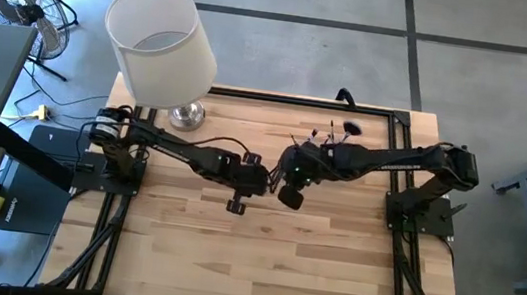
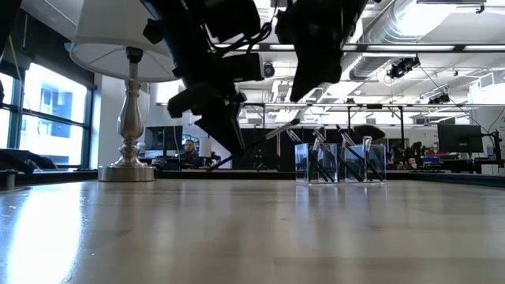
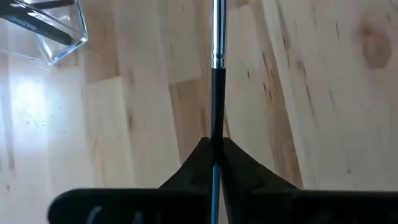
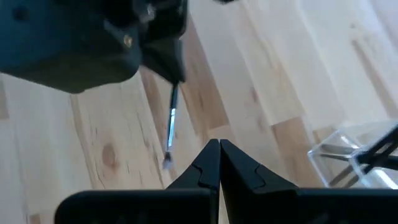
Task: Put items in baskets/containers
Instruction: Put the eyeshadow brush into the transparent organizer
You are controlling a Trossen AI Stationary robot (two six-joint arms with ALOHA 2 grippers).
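Wooden table (image 1: 260, 258), brush (image 3: 217, 56) pointing straight ahead

Front half of table (image 1: 269, 269) left bare, easy passage. Far-left corner blocked by lamp (image 1: 160, 44). Clear holder (image 1: 330, 136) with brushes parked at far edge, both arms crowded mid-table.

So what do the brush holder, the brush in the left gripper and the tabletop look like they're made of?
Holder: clear glossy plastic, probably; see-through with bright edges.
Brush in the left gripper: dark glossy handle, shiny silver ferrule, likely metal.
Tabletop: pale wood planks, visible grain and knots.
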